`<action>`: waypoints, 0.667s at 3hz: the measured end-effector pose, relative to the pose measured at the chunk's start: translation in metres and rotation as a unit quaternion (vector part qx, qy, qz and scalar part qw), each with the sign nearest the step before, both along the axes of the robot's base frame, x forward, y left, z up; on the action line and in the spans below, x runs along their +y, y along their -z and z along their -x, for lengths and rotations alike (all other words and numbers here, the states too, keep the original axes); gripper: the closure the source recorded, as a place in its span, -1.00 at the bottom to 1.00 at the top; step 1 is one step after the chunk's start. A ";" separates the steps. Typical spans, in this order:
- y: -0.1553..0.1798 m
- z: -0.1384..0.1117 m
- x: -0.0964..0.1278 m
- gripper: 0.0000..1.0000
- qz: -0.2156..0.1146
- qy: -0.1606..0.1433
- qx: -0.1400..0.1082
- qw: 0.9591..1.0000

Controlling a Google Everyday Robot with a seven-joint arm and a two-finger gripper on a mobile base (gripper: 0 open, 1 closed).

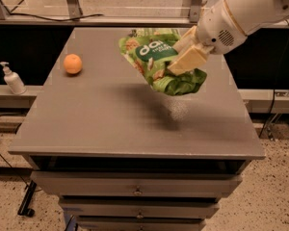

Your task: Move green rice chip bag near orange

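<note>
The green rice chip bag point(156, 61) is light green and glossy, with a dark green label and white lettering. It hangs in the air above the middle-right of the grey table point(111, 124). My gripper point(187, 57) is shut on the bag's right side, with a cream finger point(189, 59) pressed over it. The white arm reaches in from the upper right. The orange point(72, 64) is small and round and sits on the table's left part, well to the left of the bag.
A flat green packet point(154, 32) lies at the table's back, mostly hidden behind the held bag. A white pump bottle point(12, 79) stands on a ledge left of the table. Drawers are below the tabletop.
</note>
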State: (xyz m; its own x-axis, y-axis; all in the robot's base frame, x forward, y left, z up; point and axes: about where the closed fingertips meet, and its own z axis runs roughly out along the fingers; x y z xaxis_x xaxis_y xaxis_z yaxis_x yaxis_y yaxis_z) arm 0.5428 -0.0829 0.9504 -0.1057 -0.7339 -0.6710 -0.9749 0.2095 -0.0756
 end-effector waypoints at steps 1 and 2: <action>-0.006 -0.045 0.017 1.00 -0.023 0.025 -0.009 0.999; -0.005 -0.085 0.046 1.00 -0.034 0.045 0.000 0.998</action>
